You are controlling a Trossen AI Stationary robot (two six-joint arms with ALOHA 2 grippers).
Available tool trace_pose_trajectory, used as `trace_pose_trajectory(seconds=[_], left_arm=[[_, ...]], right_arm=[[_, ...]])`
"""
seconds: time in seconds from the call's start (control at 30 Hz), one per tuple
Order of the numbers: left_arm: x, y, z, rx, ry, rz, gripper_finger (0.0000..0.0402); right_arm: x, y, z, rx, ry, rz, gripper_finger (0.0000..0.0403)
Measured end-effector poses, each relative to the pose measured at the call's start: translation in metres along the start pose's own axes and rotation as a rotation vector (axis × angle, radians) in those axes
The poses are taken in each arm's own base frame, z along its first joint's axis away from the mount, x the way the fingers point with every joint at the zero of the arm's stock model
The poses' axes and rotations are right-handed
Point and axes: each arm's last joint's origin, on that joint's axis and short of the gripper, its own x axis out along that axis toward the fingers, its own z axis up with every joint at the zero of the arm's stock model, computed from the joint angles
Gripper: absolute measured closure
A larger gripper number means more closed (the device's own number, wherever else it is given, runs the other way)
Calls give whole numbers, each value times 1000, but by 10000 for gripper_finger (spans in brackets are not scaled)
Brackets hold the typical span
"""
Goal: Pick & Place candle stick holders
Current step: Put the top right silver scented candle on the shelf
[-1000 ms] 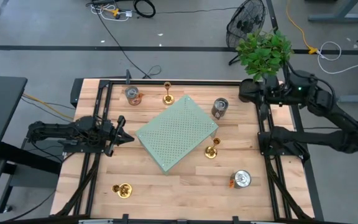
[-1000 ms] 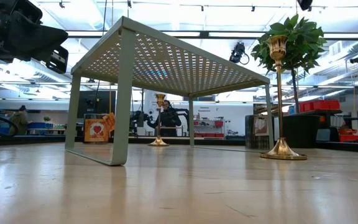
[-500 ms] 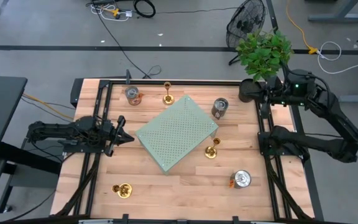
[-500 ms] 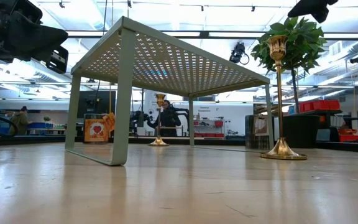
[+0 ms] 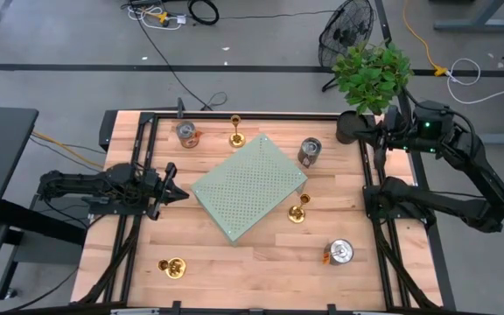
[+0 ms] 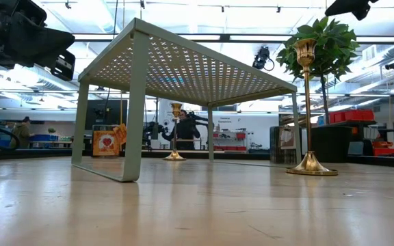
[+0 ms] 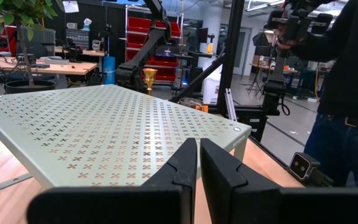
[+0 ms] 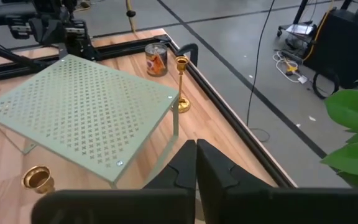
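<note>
Three gold candle stick holders are on the wooden table. One (image 5: 235,135) (image 8: 181,84) stands at the far edge. One (image 5: 298,212) (image 6: 308,102) stands by the right side of the green perforated shelf (image 5: 248,188). One (image 5: 173,267) stands near the front left. My left gripper (image 5: 185,195) (image 7: 197,155) is shut and level at the shelf's left, touching nothing. My right gripper (image 5: 340,134) (image 8: 196,152) is shut, high over the far right corner, and holds nothing.
Three tin cans stand on the table: far left (image 5: 186,133), far right of the shelf (image 5: 310,150), near right (image 5: 339,253). A potted plant (image 5: 370,74) stands at the far right corner. A person (image 7: 347,93) stands past the table's front edge.
My right arm has swung a little toward the table's right edge, with its gripper still shut high over the far right corner. Nothing on the table has moved.
</note>
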Motion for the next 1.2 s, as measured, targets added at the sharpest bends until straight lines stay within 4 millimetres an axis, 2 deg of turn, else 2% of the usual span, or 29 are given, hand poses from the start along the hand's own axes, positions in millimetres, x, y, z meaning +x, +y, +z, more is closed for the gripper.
trace_pose_trajectory(seconds=[0.17, 0.3, 0.57, 0.7, 0.93, 1.2], left_arm=[[0, 0, 0, 0, 0, 0, 376], [0, 0, 0, 0, 0, 0, 376], [0, 0, 0, 0, 0, 0, 376], [0, 0, 0, 0, 0, 0, 376], [0, 0, 0, 0, 0, 0, 376], [0, 0, 0, 0, 0, 0, 376]], right_arm=[[-1, 0, 0, 5, 0, 3, 392], [-1, 1, -4, 72, 33, 8, 394], [-1, 2, -15, 111, 142, 18, 394], [7, 2, -24, 125, 193, 23, 390], [25, 1, -44, 194, 283, 24, 353], [35, -2, -57, 194, 344, -44, 290]])
